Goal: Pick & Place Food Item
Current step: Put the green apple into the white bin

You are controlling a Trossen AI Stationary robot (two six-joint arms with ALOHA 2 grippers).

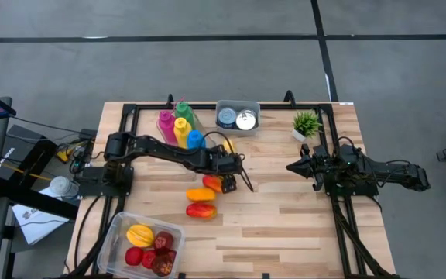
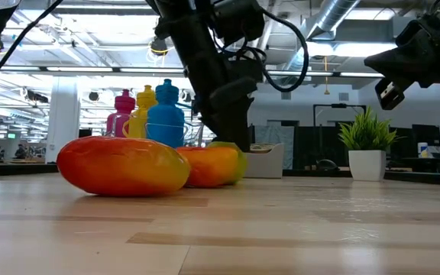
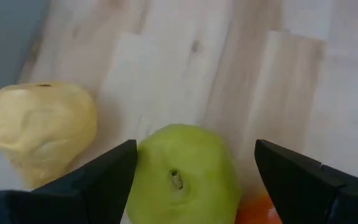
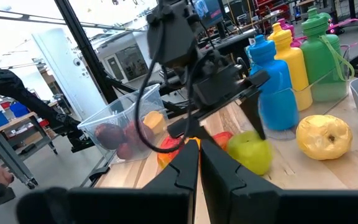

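Note:
A green apple [image 3: 185, 177] rests on the wooden table at its middle, next to two orange-red mangoes [image 1: 201, 201] and a yellow fruit [image 3: 39, 127]. My left gripper [image 3: 196, 154] slants down over the apple, open, with one finger on each side of it. In the right wrist view the apple [image 4: 252, 151] sits under that gripper's fingers. My right gripper [image 4: 199, 162] waits shut above the table's right side [image 1: 296, 167], pointing level toward the fruit and touching nothing. My left gripper has one finger [image 3: 114, 174] close against the green apple's side [image 3: 143, 180], and I cannot tell whether it touches. The other finger [image 3: 291, 180] stands apart from the apple. The apple sits on the table.
A clear tub [image 1: 122, 221] with red and yellow fruit stands at the near left. Coloured bottles [image 1: 178, 128], a grey box with tins [image 1: 237, 118] and a small potted plant [image 1: 307, 124] line the far edge. Bare wood lies near and right of the fruit.

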